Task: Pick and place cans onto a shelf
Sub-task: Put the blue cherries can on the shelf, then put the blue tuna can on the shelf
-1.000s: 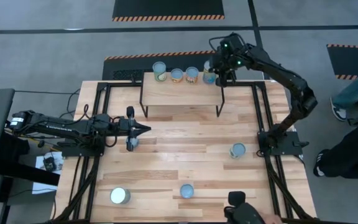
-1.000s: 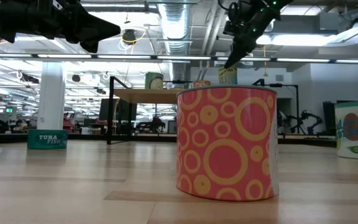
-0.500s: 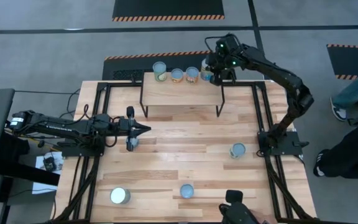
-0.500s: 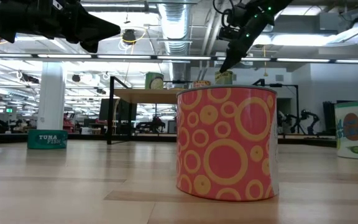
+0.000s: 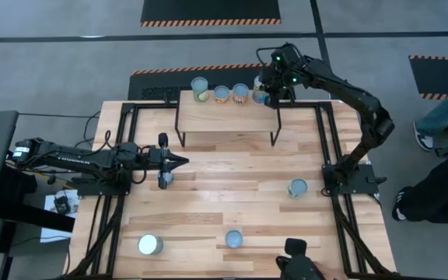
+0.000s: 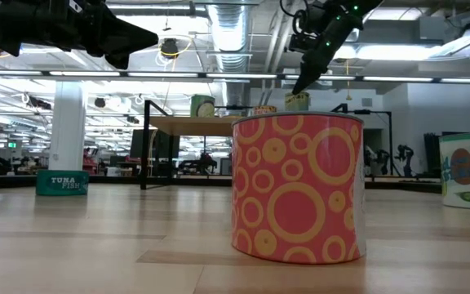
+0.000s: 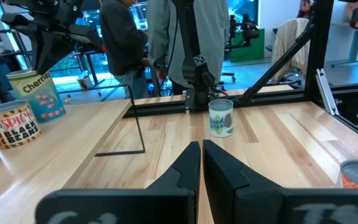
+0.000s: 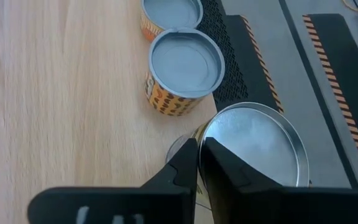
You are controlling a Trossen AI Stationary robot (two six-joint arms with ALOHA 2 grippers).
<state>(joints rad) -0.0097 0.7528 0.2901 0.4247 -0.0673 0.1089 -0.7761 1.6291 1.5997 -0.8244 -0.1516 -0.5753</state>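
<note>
- Four cans are lined along the back edge of the shelf [image 5: 228,115], leaving the front free.
- Right gripper [image 5: 267,92] is held over the end can [image 8: 253,149]; fingers look nearly together beside it, grip cannot be told.
- Left gripper [image 7: 201,163], fingers together, empty, is parked mid-table.
- Four cans remain on the tabletop; circle-patterned can [image 6: 298,188] blocks the low view.

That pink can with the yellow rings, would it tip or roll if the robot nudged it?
The pink can stands upright and looks about as wide as tall, so it would probably slide rather than tip. Knocked on its side, its round body would likely roll. It looks stiff metal, unlikely to dent.
</note>
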